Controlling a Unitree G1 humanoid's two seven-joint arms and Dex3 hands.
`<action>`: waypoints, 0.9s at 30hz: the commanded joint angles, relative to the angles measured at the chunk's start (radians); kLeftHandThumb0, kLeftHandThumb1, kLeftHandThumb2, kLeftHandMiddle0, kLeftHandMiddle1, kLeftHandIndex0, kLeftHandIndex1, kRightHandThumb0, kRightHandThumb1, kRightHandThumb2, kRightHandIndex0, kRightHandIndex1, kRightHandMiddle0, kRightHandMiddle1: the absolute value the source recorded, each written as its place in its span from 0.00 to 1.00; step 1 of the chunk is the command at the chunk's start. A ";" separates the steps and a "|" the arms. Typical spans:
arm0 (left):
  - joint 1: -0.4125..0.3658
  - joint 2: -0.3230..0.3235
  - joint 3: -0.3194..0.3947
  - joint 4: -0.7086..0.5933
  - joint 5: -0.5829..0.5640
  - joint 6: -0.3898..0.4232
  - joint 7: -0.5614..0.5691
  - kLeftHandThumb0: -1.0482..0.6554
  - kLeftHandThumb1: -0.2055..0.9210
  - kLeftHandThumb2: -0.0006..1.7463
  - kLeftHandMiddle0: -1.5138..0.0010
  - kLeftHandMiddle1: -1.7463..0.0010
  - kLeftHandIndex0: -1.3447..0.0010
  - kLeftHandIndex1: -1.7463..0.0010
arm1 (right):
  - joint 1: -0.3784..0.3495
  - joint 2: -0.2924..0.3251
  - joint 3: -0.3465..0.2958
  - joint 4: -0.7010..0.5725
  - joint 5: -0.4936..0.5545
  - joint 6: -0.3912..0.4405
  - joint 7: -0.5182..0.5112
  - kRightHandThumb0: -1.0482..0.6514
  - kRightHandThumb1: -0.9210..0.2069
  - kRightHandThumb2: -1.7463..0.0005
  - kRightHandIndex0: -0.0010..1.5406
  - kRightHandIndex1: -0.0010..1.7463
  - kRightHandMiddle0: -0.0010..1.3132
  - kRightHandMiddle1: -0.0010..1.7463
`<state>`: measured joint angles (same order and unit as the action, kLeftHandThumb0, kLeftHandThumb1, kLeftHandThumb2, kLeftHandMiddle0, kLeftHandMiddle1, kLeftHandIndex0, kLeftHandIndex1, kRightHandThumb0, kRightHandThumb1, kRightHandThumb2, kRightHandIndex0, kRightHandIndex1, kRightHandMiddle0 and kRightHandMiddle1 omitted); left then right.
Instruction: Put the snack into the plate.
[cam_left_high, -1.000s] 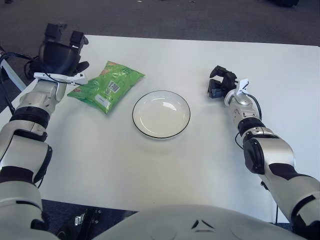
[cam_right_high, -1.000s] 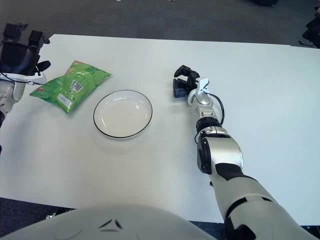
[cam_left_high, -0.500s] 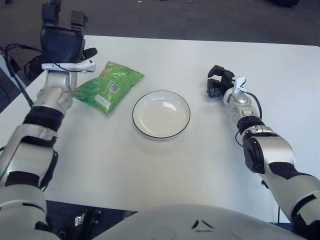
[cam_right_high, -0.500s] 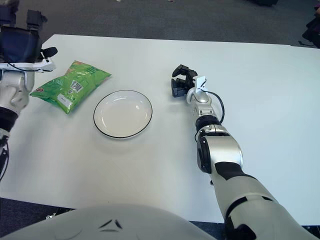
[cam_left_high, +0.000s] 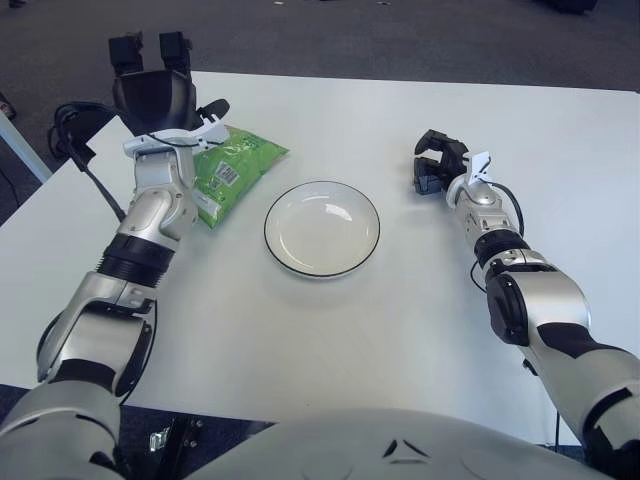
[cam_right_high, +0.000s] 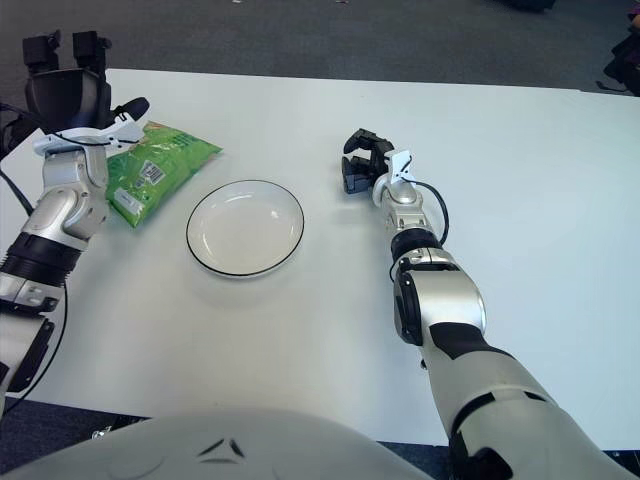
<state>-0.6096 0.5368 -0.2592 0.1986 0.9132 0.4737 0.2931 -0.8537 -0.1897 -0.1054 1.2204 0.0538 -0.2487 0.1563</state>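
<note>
Green crinkly foil snack bag (cam_left_high: 228, 170) lies flat on white table (cam_left_high: 330, 330), at 10 o'clock of the round white glossy plate (cam_left_high: 322, 228) w/ thin black rim, not in it. Left hand (cam_left_high: 155, 95) raised over bag's left end, fingers up and spread, holding nothing; vs 0.5 s ago it has moved right, now overlapping the bag. Right hand (cam_left_high: 437, 163) at 2 o'clock of plate, fingers curled, empty, unchanged.

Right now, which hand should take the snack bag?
Left. The left hand shows right beside the green snack bag, left of the plate, fingers open. The right hand sits on the plate's far side, away from the bag.
</note>
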 joint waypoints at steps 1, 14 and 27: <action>0.021 -0.039 0.018 -0.032 0.009 0.080 -0.053 0.05 1.00 0.49 0.99 0.64 1.00 0.55 | 0.071 0.019 0.016 0.052 -0.028 0.078 0.011 0.61 0.83 0.03 0.54 1.00 0.50 0.99; 0.046 -0.175 0.024 -0.073 0.017 0.303 -0.130 0.00 1.00 0.51 1.00 0.85 1.00 0.72 | 0.068 0.017 0.035 0.051 -0.046 0.084 -0.009 0.61 0.84 0.03 0.55 1.00 0.51 0.98; 0.020 -0.294 0.002 0.093 0.017 0.477 -0.091 0.00 1.00 0.56 1.00 1.00 1.00 0.98 | 0.071 0.015 0.052 0.046 -0.065 0.074 -0.026 0.61 0.83 0.04 0.54 1.00 0.52 0.96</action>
<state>-0.5763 0.2558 -0.2592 0.2328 0.9421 0.9441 0.1770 -0.8546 -0.1936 -0.0762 1.2148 0.0223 -0.2489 0.1368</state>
